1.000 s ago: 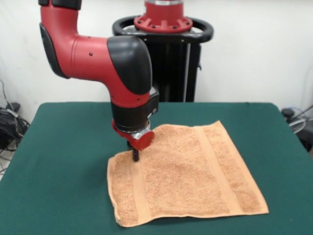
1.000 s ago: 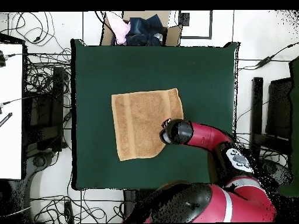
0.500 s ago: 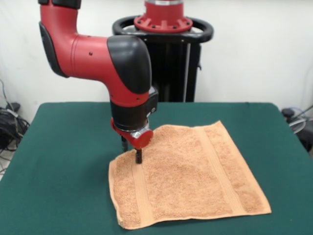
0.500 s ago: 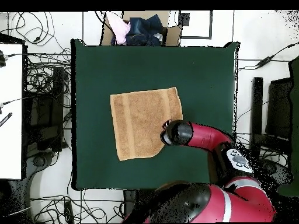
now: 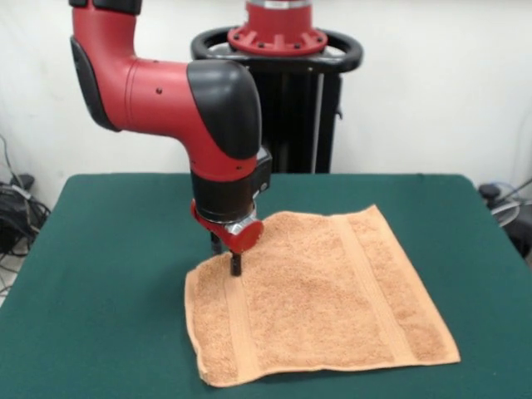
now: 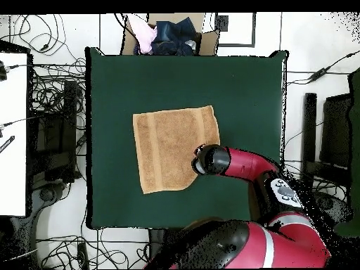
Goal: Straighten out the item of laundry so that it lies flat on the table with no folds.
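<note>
The item of laundry, an orange-tan terry towel with two woven bands, lies spread on the green table. Most of it is flat, and its near edge waves slightly. My gripper points straight down and touches the towel at its far-left corner, where the edge looks rounded and slightly bunched. In the overhead view the towel shows as a rough square on the table. The arm's wrist covers the towel's corner nearest the robot and hides the gripper.
An open cardboard box holding clothes stands just past the table's far edge in the overhead view. Cables lie on the floor on both sides. A white desk stands at the left. Green tabletop surrounds the towel on all sides.
In the front view the gripper has barely moved at the towel's corner. The towel has barely moved either. Its shape is almost the same.
</note>
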Available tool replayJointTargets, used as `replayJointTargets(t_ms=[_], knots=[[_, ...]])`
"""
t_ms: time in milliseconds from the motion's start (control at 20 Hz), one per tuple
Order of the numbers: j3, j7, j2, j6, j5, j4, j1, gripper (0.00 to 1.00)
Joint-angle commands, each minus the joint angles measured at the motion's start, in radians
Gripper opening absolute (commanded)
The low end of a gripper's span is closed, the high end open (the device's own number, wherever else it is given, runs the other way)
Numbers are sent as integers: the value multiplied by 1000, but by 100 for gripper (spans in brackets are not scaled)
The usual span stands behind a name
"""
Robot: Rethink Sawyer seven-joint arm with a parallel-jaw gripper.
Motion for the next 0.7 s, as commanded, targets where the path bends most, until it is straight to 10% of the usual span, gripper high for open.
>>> replayJointTargets(t_ms=[50, 700], knots=[[38, 24, 100, -16, -30, 60, 56, 0], [62, 50, 41, 103, 42, 101, 71, 0]])
